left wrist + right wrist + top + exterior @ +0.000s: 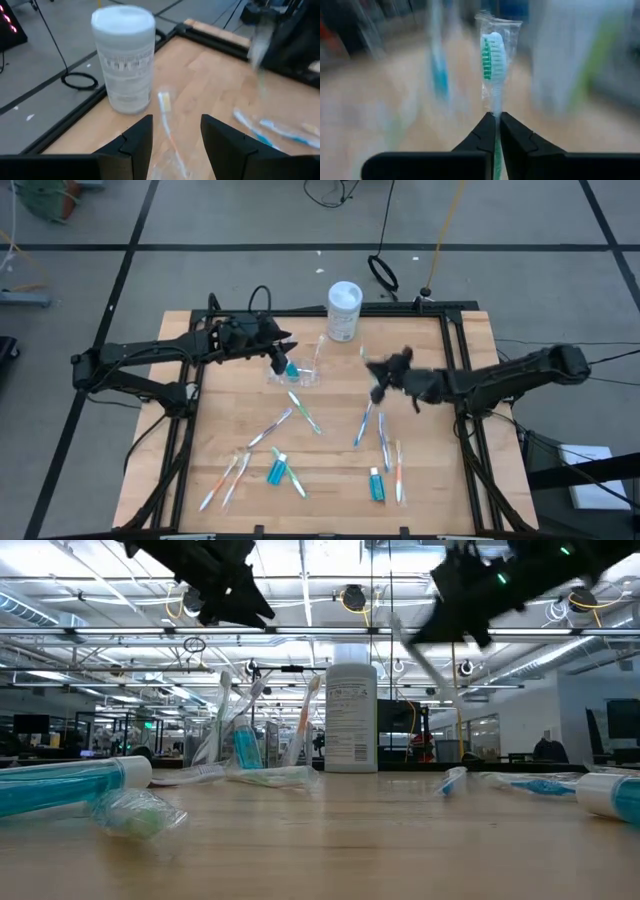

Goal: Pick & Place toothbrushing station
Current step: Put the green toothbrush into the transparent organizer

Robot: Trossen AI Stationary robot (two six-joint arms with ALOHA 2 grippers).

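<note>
While its fingers clench a wrapped green-bristled toothbrush (494, 60), the right gripper (378, 380) hangs above the table's (440, 480) middle. The left gripper (283, 350), fingers released, hovers over the clear cup (297, 372) near the far edge, beside a white canister (344, 310).

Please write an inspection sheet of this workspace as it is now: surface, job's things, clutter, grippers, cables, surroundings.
Surface: wooden table, black frame.
Job's things: clear cup holding brushes and a tube; toothbrushes and teal tubes scattered on the table.
Clutter: white wipes canister at the far edge.
Grippers: left gripper open above the cup; right gripper shut on a wrapped green toothbrush.
Cables: black loops on the floor.
Surroundings: grey floor, hall with ceiling lights.
</note>
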